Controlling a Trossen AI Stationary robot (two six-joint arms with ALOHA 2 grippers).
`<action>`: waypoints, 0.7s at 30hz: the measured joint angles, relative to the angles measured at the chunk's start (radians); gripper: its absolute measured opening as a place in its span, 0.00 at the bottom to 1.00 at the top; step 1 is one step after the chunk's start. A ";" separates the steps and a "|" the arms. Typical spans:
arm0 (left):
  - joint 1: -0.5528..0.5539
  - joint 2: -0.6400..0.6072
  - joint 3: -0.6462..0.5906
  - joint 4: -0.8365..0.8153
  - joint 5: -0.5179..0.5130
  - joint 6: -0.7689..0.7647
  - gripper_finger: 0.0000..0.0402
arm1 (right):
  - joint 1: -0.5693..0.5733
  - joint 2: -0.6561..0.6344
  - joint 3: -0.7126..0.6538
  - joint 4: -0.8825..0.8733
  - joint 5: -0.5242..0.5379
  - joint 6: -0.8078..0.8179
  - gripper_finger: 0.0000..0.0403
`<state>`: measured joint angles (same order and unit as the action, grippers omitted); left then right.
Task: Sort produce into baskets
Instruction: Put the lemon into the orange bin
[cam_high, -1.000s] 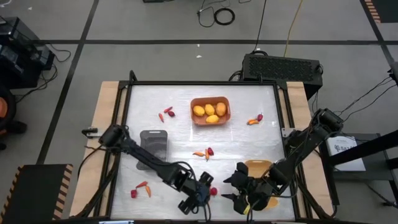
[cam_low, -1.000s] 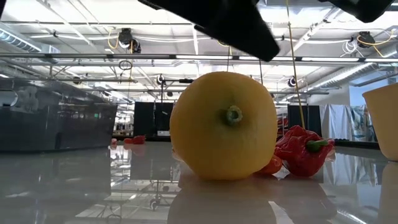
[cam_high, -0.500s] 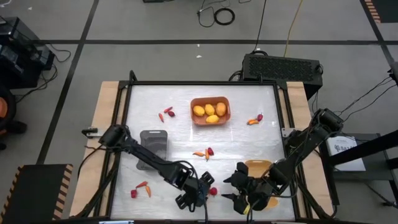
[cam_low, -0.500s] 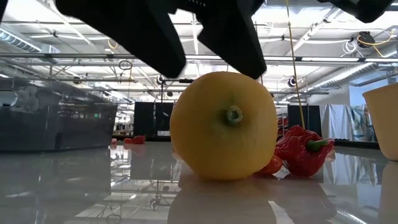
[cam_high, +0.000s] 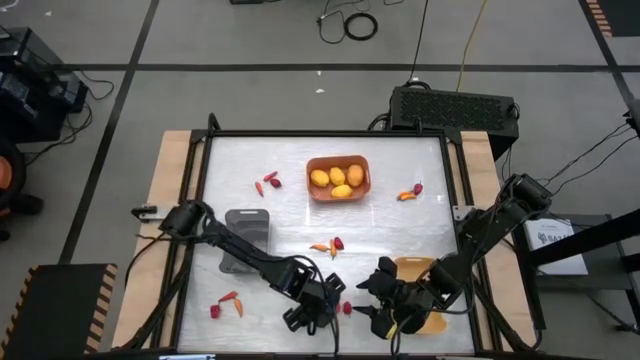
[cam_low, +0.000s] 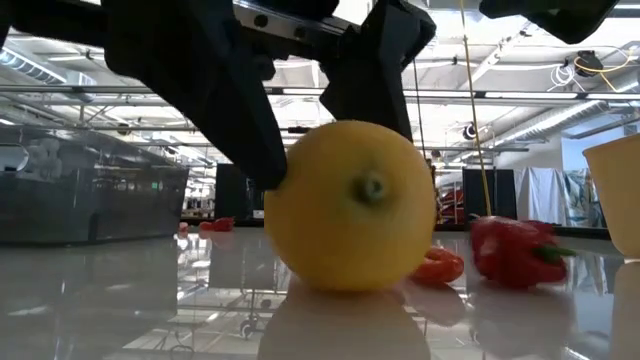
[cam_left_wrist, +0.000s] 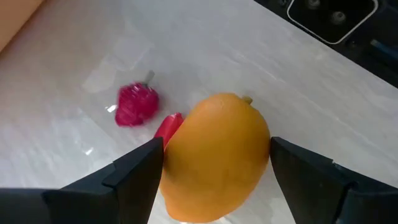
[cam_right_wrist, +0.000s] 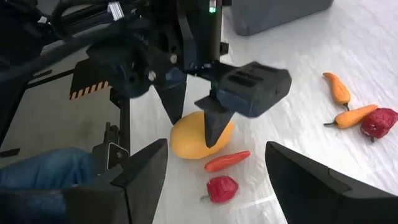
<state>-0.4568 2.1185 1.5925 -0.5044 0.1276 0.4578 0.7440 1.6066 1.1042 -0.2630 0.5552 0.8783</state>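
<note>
Between left jaws, unlabelled yellow-orange fruit (cam_left_wrist: 216, 158)

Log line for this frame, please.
left gripper: open, straddling yellow fruit | right gripper: open, waiting nearby | orange basket: four fruits

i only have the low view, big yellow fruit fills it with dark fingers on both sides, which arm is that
Observer: The left end effector; the high view shows it at the table's near edge, over the yellow fruit.
Operator: is it gripping yet
Observer: The left wrist view shows its open fingers flanking the fruit, which sits on the table.
Operator: where's the other arm
Observer: The right end effector waits open just to the right, beside the yellow basket.
Operator: where do the yellow ones go
Observer: Four similar fruits already lie in the orange basket at the far middle.
</note>
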 joint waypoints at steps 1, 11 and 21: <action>0.000 -0.001 0.000 -0.004 0.000 -0.003 0.73 | -0.001 0.000 0.000 0.000 0.000 0.000 0.65; 0.001 0.000 0.000 -0.038 -0.001 -0.030 0.73 | -0.006 0.000 0.000 0.005 -0.001 0.000 0.65; 0.011 -0.001 0.001 -0.081 -0.006 -0.112 0.73 | -0.006 0.000 0.000 0.005 0.003 0.000 0.65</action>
<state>-0.4454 2.1178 1.5936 -0.5856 0.1219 0.3458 0.7383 1.6066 1.1042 -0.2583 0.5583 0.8783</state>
